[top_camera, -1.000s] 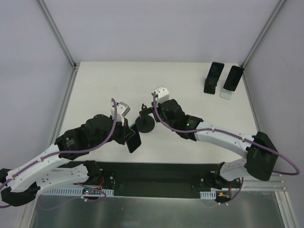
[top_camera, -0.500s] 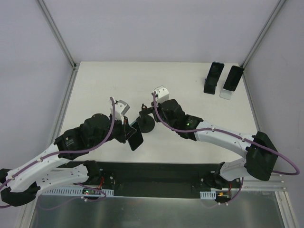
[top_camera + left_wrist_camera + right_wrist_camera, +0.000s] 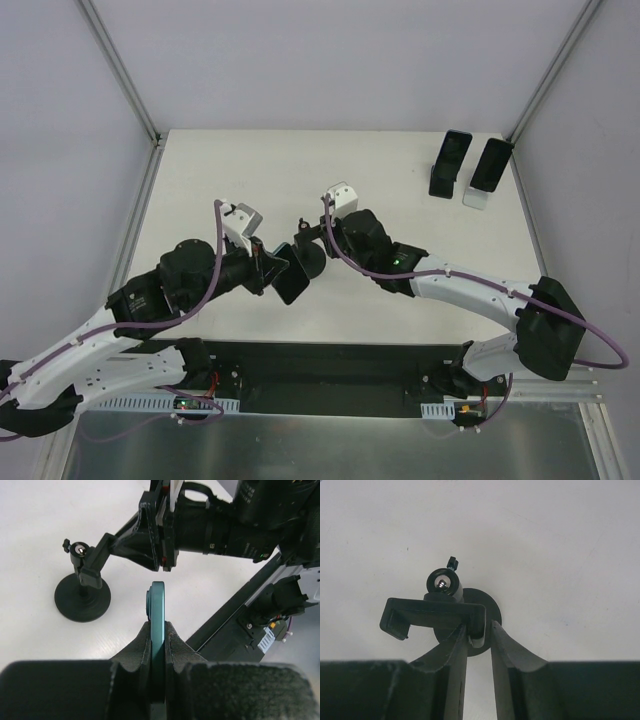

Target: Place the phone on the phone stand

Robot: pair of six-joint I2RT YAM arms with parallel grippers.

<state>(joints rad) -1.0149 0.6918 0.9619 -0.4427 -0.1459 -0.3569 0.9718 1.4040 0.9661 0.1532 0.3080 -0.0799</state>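
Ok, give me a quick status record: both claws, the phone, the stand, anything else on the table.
phone stand: black, round base on the table, cradle empty
phone: teal, edge-on, off the table, near the stand, not on it
left claw: shut on the phone
right claw: jaws either side of the cradle's end; grip unclear
far right corner: two other phones on stands
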